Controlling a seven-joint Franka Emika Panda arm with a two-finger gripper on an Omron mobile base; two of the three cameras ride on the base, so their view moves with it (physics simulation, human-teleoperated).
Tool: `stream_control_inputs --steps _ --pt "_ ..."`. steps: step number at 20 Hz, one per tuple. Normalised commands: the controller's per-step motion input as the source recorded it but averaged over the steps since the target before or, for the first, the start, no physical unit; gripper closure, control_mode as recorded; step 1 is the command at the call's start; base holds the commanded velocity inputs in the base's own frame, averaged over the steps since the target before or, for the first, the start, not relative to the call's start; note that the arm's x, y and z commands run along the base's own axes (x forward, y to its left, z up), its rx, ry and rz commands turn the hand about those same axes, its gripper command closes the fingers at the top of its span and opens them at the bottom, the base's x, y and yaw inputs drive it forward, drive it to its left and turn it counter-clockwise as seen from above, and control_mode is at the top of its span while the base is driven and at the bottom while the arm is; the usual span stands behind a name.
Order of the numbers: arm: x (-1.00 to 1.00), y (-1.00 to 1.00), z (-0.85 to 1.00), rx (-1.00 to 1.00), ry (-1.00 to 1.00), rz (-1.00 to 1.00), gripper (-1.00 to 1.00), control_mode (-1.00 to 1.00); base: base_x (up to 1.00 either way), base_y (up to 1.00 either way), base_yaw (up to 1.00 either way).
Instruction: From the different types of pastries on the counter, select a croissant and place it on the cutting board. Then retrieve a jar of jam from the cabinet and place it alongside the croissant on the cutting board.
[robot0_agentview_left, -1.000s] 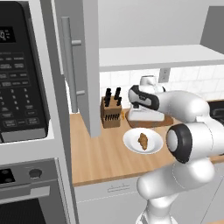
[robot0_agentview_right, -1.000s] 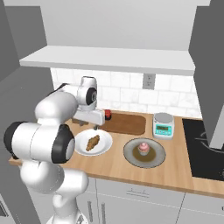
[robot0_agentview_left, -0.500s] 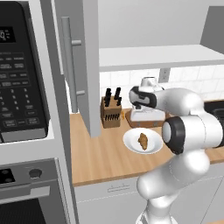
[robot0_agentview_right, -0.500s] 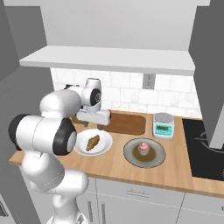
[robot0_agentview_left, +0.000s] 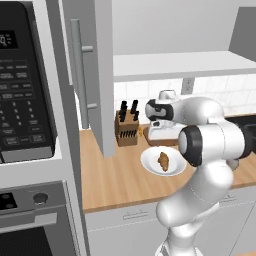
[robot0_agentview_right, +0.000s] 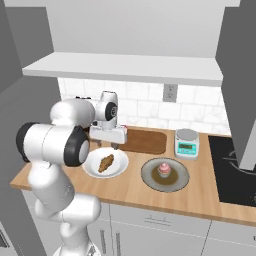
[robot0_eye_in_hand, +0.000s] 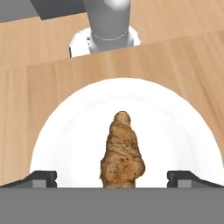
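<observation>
Hovering gripper (robot0_eye_in_hand: 112, 178), seemingly spread, over croissant (robot0_eye_in_hand: 122, 151)

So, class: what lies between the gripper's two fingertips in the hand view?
The croissant, lying on the white plate, sits between the open gripper's tips in the hand view.

The arm covers most of the cutting board (robot0_agentview_left: 176, 141) in the left base view, and the right edge cuts the stovetop (robot0_agentview_right: 234, 170) in the right base view; the croissant's (robot0_eye_in_hand: 122, 153) near end is cut off in the hand view
</observation>
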Motion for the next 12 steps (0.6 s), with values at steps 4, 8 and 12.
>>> stream_control_inputs --steps 4,8,12 --pt "0.0 0.0 -0.24 0.01 0.07 0.0 -1.0 -1.0 0.0 0.0 0.0" --pt "0.0 0.0 -0.25 0.01 0.06 0.0 -1.0 -1.0 0.0 0.0 0.0" --pt "0.0 0.0 -0.28 0.0 0.04 0.0 -1.0 -1.0 0.0 0.0 0.0"
